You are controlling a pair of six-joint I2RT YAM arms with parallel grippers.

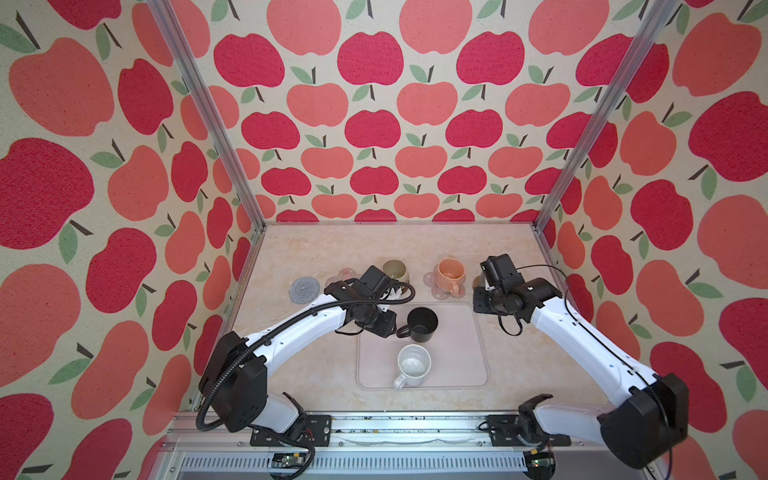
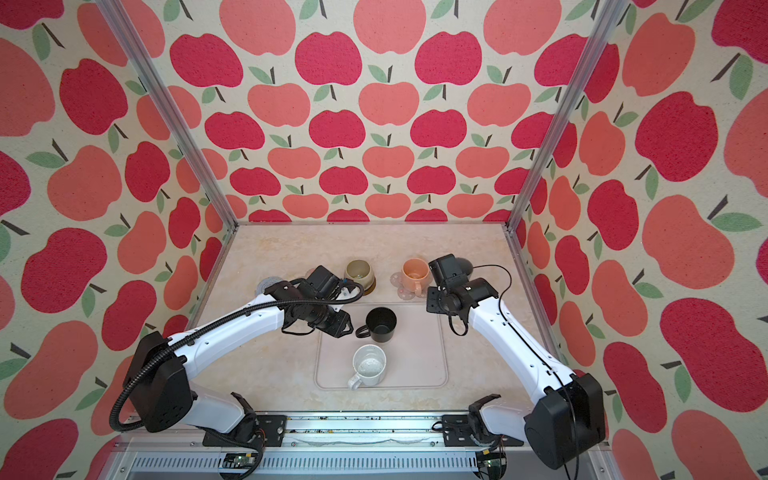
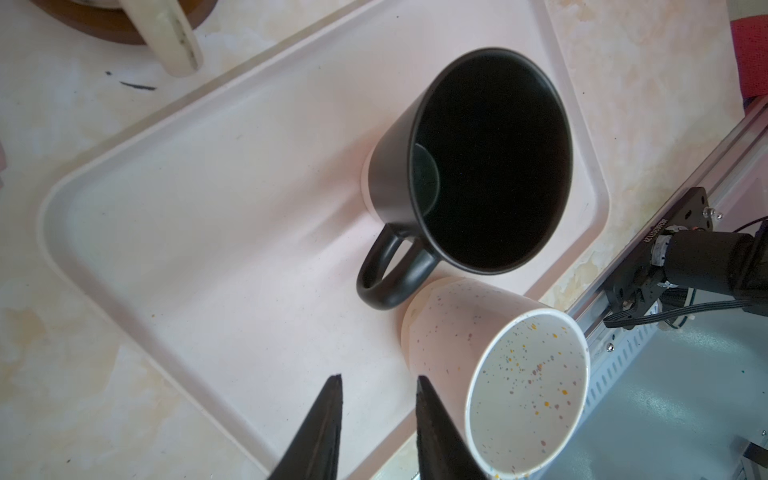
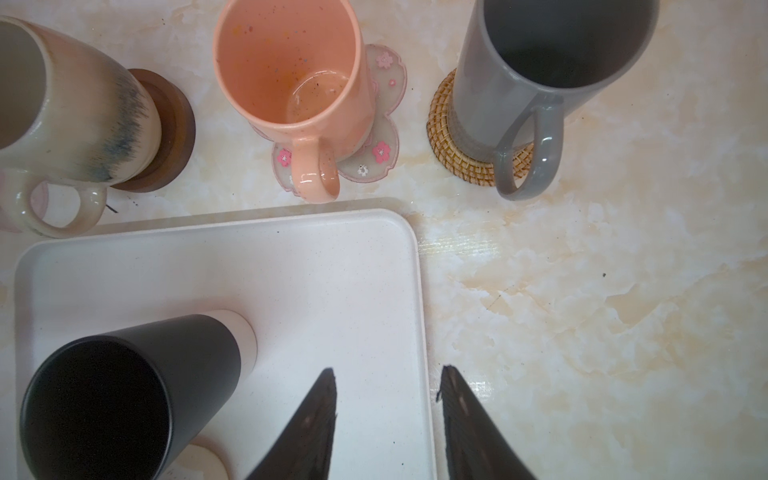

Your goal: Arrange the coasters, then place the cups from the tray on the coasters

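Observation:
On the tray (image 1: 457,357) stand a black cup (image 1: 422,324) and a speckled white cup (image 1: 413,365). Behind the tray, the cream cup (image 4: 75,104) sits on the brown wooden coaster (image 4: 174,124), the peach cup (image 4: 291,75) on a pink flower coaster (image 4: 384,137), and the tall grey cup (image 4: 552,62) on the rattan coaster (image 4: 442,120). A grey crocheted coaster (image 1: 304,289) and a second pink flower coaster (image 1: 343,276) lie bare at the far left. My left gripper (image 3: 378,376) hovers open over the tray's left side. My right gripper (image 4: 386,368) is open, straddling the tray's right rim.
Apple-patterned walls with aluminium posts (image 1: 582,137) close in the marble-look table (image 1: 311,245) on three sides. A metal rail (image 1: 386,428) with both arm bases runs along the front edge. The left arm's black hose (image 1: 291,316) arcs above the table's left part.

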